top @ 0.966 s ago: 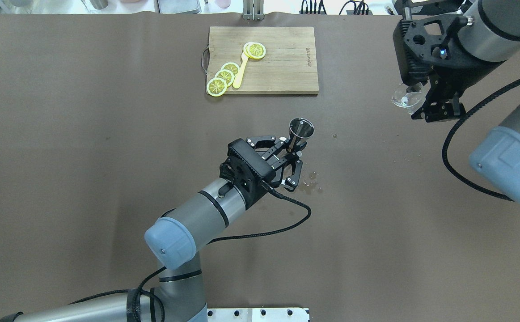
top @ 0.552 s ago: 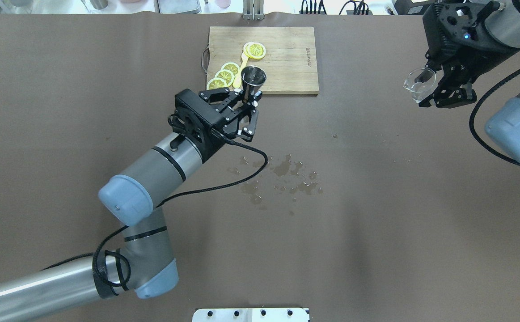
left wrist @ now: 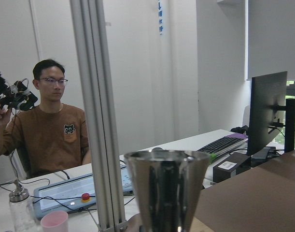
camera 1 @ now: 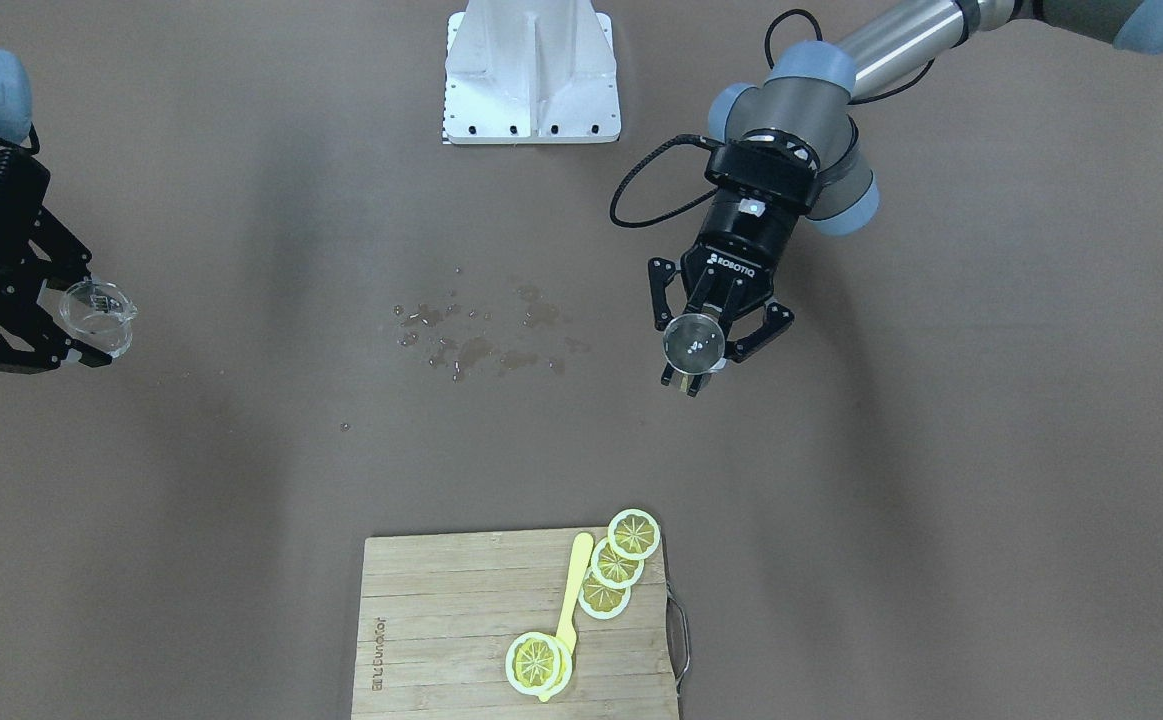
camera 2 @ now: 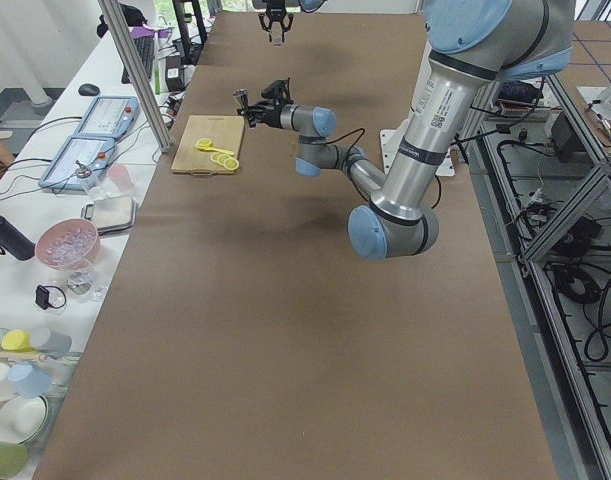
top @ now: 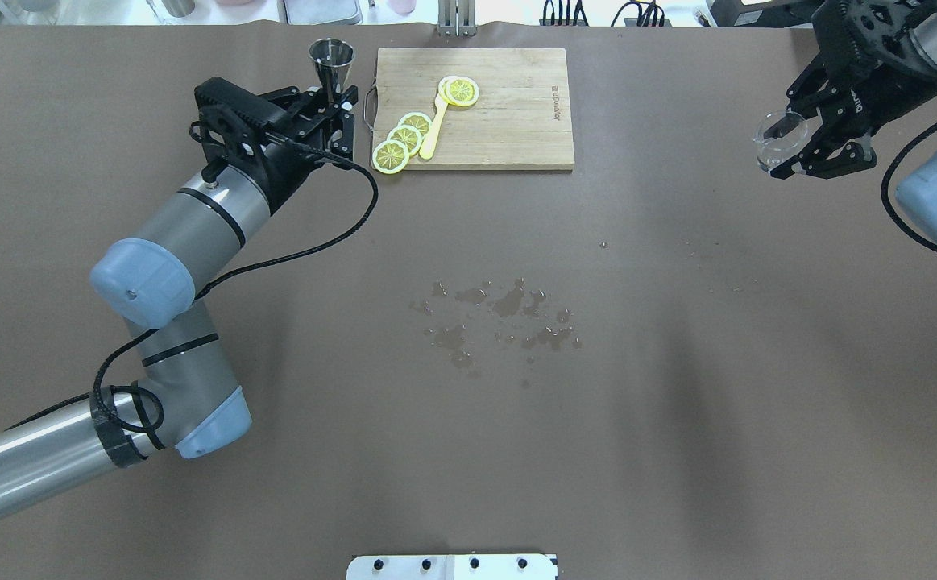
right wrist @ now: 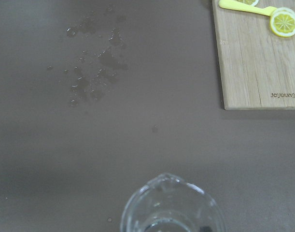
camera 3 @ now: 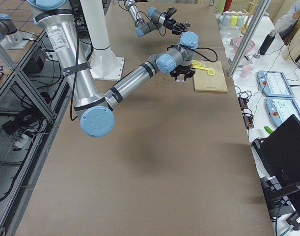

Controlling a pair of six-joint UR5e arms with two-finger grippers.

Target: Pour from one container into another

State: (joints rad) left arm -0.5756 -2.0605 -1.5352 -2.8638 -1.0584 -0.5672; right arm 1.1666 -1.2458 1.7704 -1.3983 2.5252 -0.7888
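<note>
Steel jigger (top: 332, 60) stands upright in the left gripper (top: 337, 101), jaws clamped on its narrow waist; it looks raised off the brown table (top: 677, 419), near the far edge, just beside the handle end of the wooden board (top: 516, 129); left wrist cam sees its wide mouth facing up & level, contents not visible; behind it in that view are a metal post (left wrist: 96, 116) & an operator (left wrist: 50, 130) in a brown tee

Clear glass beaker (top: 774, 135) w/ a small pour spout is in the right gripper (top: 792, 138), jaws closed on its sides; it hangs over the table's right part toward the far edge, well apart from the jigger, w/ the board between them; right wrist cam looks straight down into it, spout on the side away from the gripper; can't tell if it holds any liquid

Wet spill (top: 508, 310) lies in scattered patches mid-table, nearer the robot than the board, under neither container; one stray drop (top: 603, 244) sits off to its right

Lemon slices (top: 404, 138) lie on the board: three overlapping at the handle-side corner, more at the tip of a yellow utensil (top: 434, 129) that lies diagonally beside them
</note>
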